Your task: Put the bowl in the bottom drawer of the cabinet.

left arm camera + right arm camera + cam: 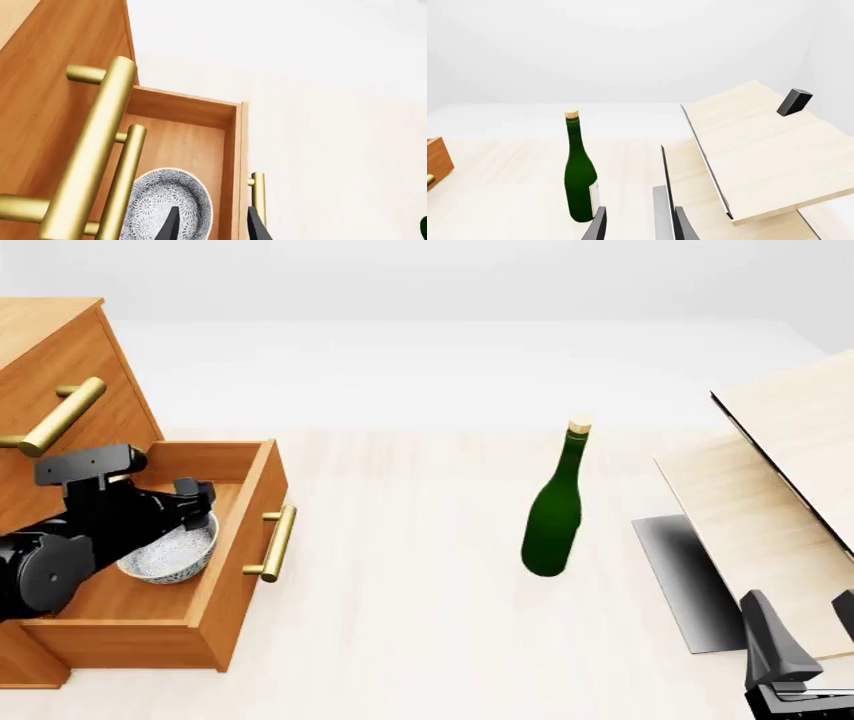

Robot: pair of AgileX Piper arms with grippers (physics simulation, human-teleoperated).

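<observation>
The cabinet (74,355) stands at the far left with its bottom drawer (244,540) pulled out. The speckled bowl (171,552) rests upright on the drawer floor. My left gripper (198,506) hovers just above the bowl's rim, open and holding nothing. In the left wrist view one finger hangs over the bowl (163,197) and the other near the drawer's front wall (239,165), with the left gripper (213,227) spread between them. My right gripper (805,628) is low at the front right, open and empty, also seen as the right gripper (639,227).
A green bottle (554,515) stands mid-table, well right of the drawer. Pale wood boards (787,470) slant at the right over a dark grey plate (681,580). The drawer's brass handle (274,543) juts toward the bottle. Upper drawer handles (93,150) hang above the open drawer.
</observation>
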